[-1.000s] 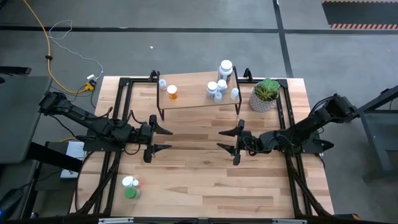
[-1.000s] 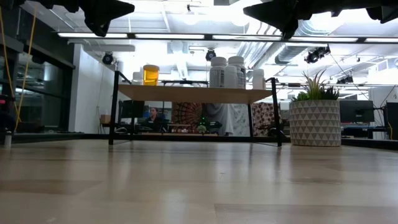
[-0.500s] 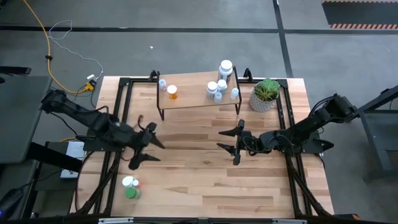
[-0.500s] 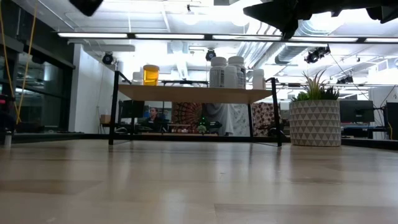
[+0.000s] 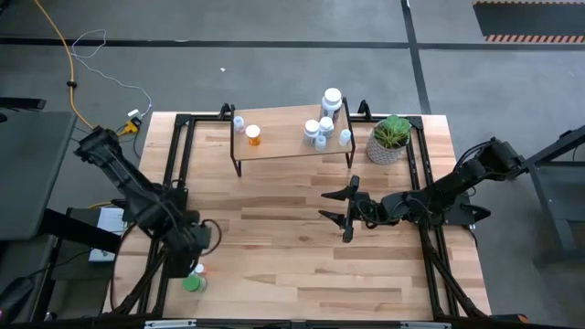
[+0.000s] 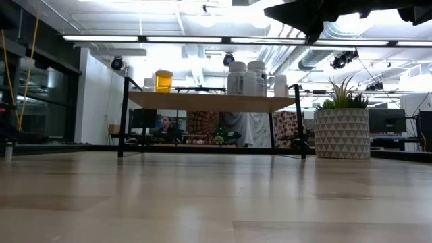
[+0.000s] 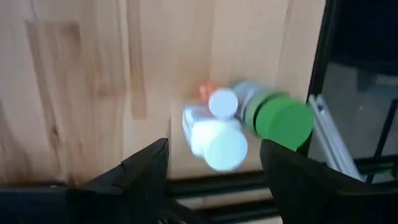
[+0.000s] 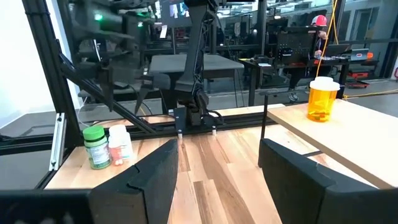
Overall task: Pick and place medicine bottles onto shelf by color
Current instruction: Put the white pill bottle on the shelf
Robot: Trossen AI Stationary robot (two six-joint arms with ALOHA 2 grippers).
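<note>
Three medicine bottles stand together on the tabletop at its near left corner: a green one [image 5: 192,284] [image 7: 283,122], a white-capped one [image 5: 188,267] [image 7: 222,147] and a smaller one [image 7: 222,102] with an orange bit beside it. My left gripper [image 5: 197,249] [image 7: 214,171] hovers open just above them, pointing down. The shelf [image 5: 292,144] [image 6: 212,102] at the far side carries an orange bottle [image 5: 253,135] [image 6: 163,81] and several white bottles [image 5: 322,126] [image 6: 246,77]. My right gripper [image 5: 340,210] [image 8: 217,168] waits open over the table's middle.
A potted green plant [image 5: 389,139] [image 6: 342,128] stands right of the shelf. Black frame rails [image 5: 175,155] run along the table's left and right sides. Bare wood [image 5: 302,265] lies between the shelf and the near edge.
My left arm has swung from the table's left side toward the near left corner and tipped its open gripper downward over the three bottles there. It has left the low view's top edge.
</note>
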